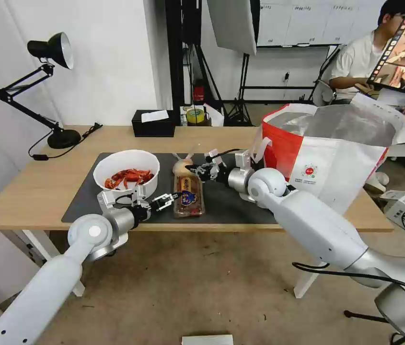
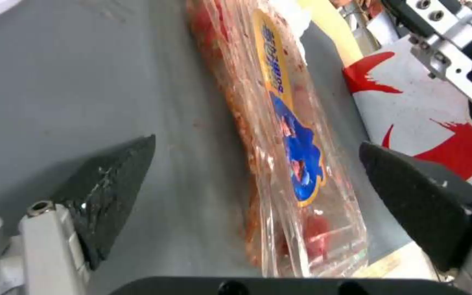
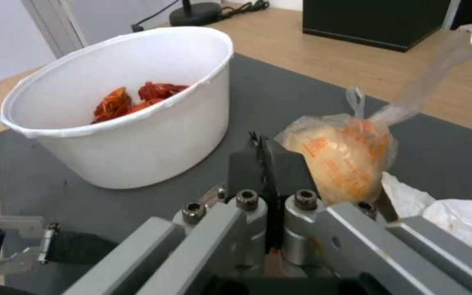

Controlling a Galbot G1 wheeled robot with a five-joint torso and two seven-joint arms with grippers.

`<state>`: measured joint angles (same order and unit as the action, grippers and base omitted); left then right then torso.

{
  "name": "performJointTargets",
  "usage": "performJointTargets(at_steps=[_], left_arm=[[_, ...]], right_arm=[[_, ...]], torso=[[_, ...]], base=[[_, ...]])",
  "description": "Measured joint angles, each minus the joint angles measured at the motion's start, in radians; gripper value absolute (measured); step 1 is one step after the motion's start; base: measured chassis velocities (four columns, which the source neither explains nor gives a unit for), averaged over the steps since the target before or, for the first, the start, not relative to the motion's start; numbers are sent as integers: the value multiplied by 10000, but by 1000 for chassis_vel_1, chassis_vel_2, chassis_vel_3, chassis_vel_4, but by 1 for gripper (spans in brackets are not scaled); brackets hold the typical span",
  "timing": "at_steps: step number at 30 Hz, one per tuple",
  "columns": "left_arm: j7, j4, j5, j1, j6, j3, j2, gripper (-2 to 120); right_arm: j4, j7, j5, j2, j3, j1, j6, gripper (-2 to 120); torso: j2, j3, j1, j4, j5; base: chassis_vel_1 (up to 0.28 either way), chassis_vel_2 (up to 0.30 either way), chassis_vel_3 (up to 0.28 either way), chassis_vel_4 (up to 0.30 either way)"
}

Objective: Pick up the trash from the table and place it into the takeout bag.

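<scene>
Head view: the left arm is stretched fwd from the near left, forearm low over the near table edge. The left gripper is held open, fingers spread, just beside the near left corner of the clear tray. The tray lies flat on the dark mat, long axis running near-to-far, label up. The right arm is reached in from the near right, bent at the elbow, wrist turned toward the left. The right gripper is seen at the far end of the tray, touching the knotted bag with the beige lump. The white bowl of red shells sits on the mat's left part, upright, just left of the tray. The takeout bag stands open on the table's right end, foil lining shown.

Left wrist view: both finger pads are spread wide apart, and nothing is held. The tray's long body passes between them, nearer the right pad, not touched by either. The red-and-white bag wall is seen beyond it.

Right wrist view: the gripper's fingers are pressed narrow together, w/ the knotted bag right against them; whether plastic is pinched can't be told. The bag's knot tail points up and away. A crumpled tissue lies just beside it. The bowl stands near, apart from the gripper.
</scene>
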<state>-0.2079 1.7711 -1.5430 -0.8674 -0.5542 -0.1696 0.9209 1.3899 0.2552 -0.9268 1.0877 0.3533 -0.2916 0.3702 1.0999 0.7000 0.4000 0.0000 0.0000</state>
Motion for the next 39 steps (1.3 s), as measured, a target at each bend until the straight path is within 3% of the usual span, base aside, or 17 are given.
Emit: performJointTargets(at_steps=[24,39], left_arm=[[17,-198,-133,416,-294,441,206,99],[-172,-332,-61,509,-299,518,302,45]], right_arm=[[-197,-3,12,170,-70,-52,-24,0],[-248,24,6,194,-27,-73,-13,0]], torso=[[0,0,0,1,-1],[0,0,0,-1,-1]], base=[[0,0,0,0],[0,0,0,0]])
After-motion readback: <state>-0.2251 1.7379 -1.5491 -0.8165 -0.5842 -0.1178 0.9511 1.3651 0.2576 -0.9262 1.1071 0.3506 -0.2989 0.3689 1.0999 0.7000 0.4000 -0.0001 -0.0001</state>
